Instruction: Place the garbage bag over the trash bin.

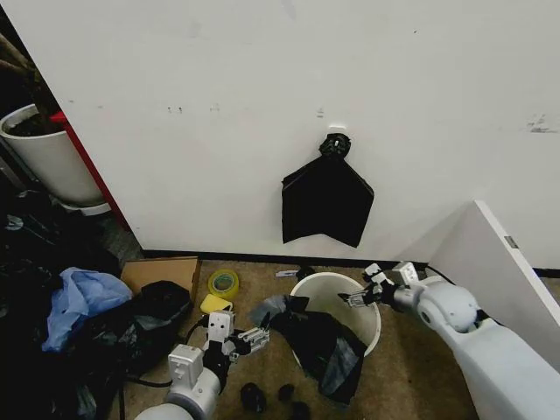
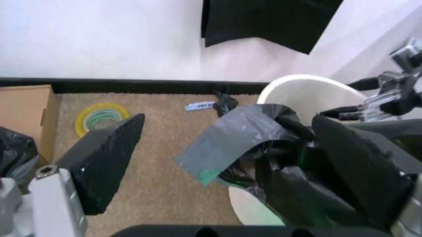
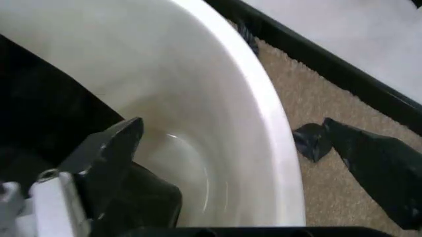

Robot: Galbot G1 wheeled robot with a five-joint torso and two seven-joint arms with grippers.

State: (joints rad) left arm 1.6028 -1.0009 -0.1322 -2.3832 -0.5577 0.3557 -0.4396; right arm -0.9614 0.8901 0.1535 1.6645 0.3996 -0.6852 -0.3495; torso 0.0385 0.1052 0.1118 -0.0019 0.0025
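— Where was the bag (image 1: 319,348)?

— Draped over the near rim of the bin (image 1: 308,289). My left gripper (image 1: 252,336), jaws apart, held nothing just left of it.

— And farther off?

— My right gripper (image 1: 360,297), spread too, hovered at the far-right rim, likely to catch the rim.

The trash bin (image 1: 343,306) is a round white bucket with a smooth rolled rim. It stands upright on the brown carpet, close to the wall. Its far rim is right under the right gripper (image 1: 360,296). The garbage bag (image 1: 319,346) is thin, shiny and black, with many wrinkles. It hangs over the bin's near rim, partly inside and partly down the outside. One flat grey-looking flap sticks out toward the left gripper (image 1: 254,335).
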